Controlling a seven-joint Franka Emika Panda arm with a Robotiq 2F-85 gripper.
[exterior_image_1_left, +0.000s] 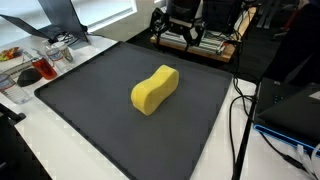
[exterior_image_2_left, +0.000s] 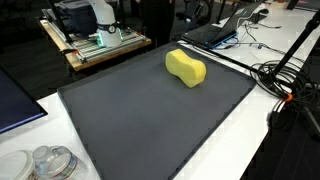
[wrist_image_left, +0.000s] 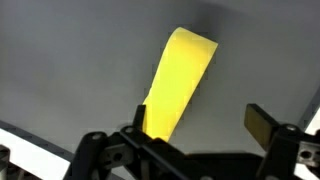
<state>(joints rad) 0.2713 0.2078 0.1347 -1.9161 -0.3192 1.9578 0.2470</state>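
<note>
yellow sponge (wrist_image_left: 180, 85) lies at 12 o'clock from your wide-open, empty tool (wrist_image_left: 200, 118), its long axis pointing toward 1 o'clock in the wrist view.

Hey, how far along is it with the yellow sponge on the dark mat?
Done: the yellow sponge stands on its long edge on the dark mat, with nothing touching it in both exterior views. In hand: nothing; in the wrist view the jaws stand open, the sponge ahead of them, not gripped. Left: probably any grasp or move of the sponge.
</note>
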